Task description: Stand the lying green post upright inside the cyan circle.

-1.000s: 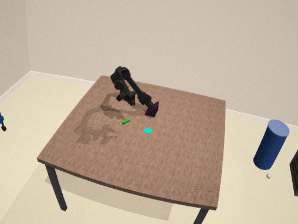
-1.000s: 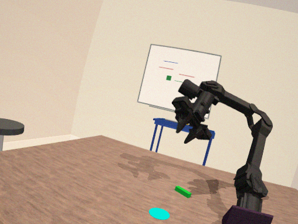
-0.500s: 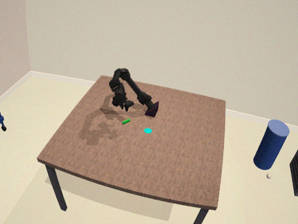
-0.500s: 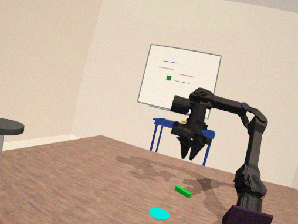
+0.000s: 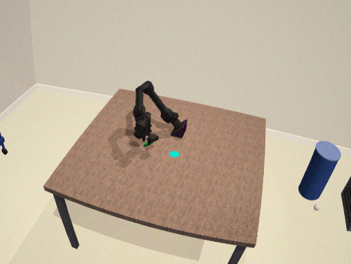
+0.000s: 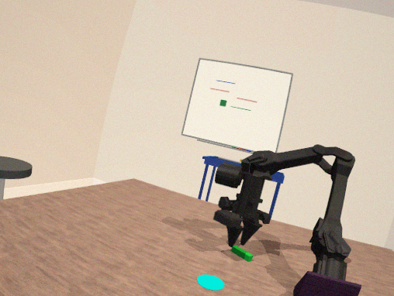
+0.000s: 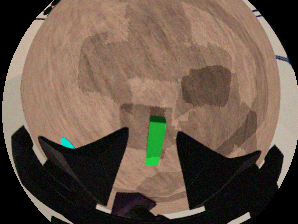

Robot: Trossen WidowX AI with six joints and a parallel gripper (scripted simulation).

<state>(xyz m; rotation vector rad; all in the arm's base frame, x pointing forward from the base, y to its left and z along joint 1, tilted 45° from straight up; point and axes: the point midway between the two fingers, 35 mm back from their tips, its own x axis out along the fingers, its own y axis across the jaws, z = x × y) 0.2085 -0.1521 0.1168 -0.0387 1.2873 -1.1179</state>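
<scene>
The green post (image 5: 147, 144) (image 6: 242, 253) (image 7: 155, 141) lies flat on the table. My gripper (image 6: 236, 245) (image 7: 153, 133) is open and empty and points down close above the post. In the wrist view the post shows in the gap between the two fingers, with space on both sides. In the top view the arm hides part of the post. The cyan circle (image 5: 174, 154) (image 6: 210, 282) lies flat on the table, a short way from the post; its edge also shows in the wrist view (image 7: 67, 143) behind the left finger. No post stands in it.
The brown table (image 5: 207, 186) (image 6: 97, 240) carries the arm's dark purple base (image 5: 179, 130) (image 6: 326, 287) (image 7: 132, 203), on the far side of the circle in the top view. Off the table stand a blue cylinder (image 5: 318, 173) and a blue side table (image 6: 211, 160).
</scene>
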